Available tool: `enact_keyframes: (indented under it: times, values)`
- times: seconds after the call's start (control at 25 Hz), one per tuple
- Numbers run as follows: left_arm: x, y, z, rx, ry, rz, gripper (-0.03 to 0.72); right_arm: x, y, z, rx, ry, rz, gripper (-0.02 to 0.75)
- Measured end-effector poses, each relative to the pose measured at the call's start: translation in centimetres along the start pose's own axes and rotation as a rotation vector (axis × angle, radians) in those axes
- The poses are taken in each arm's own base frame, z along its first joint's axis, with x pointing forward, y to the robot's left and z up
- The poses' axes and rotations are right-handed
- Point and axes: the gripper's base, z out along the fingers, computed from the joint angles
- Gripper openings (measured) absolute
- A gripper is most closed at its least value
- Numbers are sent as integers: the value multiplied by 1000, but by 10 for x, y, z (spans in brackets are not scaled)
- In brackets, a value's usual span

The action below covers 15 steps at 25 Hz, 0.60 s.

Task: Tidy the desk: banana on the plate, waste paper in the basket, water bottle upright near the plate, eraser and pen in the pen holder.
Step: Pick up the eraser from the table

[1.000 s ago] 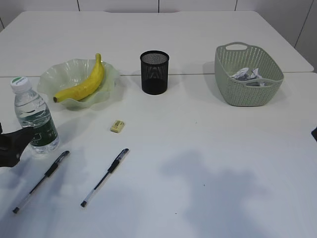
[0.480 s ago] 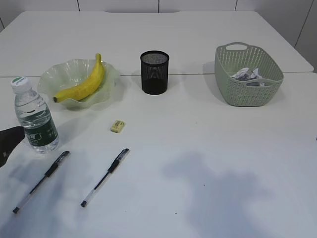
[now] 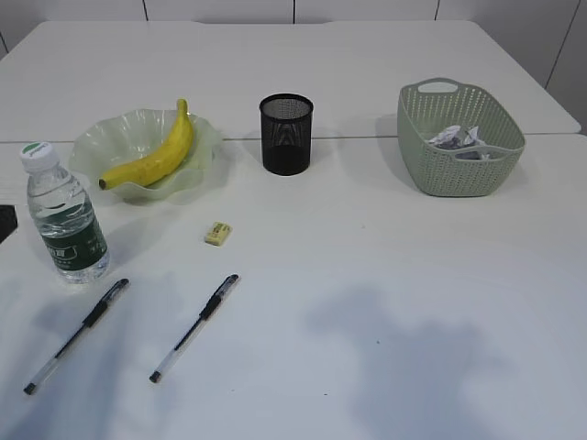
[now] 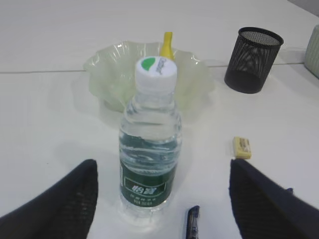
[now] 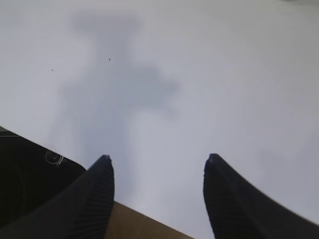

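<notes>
L gripper (image 4: 162,199) stood spread wide, nothing held; bottle (image 4: 150,149) upright ahead of its fingers, untouched, plate (image 4: 149,69) w/ banana (image 4: 166,44) beyond. R gripper (image 5: 157,189) spread too, over bare table (image 5: 199,74).

A: Any writing you can read here?

B: A little. The clear plastic water bottle (image 4: 149,149) wears a dark green label (image 4: 148,185) with white characters, 怡宝, over small print too blurred to make out.

A: And its white screw cap (image 4: 155,69)?

B: A green patch and a line of small print, unreadable too.

A: The small yellow rectangular eraser (image 4: 242,147)?

B: Faint marks at most, nothing legible.
</notes>
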Motion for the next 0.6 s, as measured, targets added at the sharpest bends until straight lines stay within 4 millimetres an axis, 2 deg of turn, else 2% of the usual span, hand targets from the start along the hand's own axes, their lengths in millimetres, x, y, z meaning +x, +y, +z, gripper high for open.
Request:
enact_keyframes:
  times: [0.28,0.6]
  values:
    - [-28,-2,-6,-15,-18,86,588,7,-2,-11,-3,-45,9,428]
    - [-41,2,-7,-91,68,154,586,9,-3,-15,-4,-59,9,428]
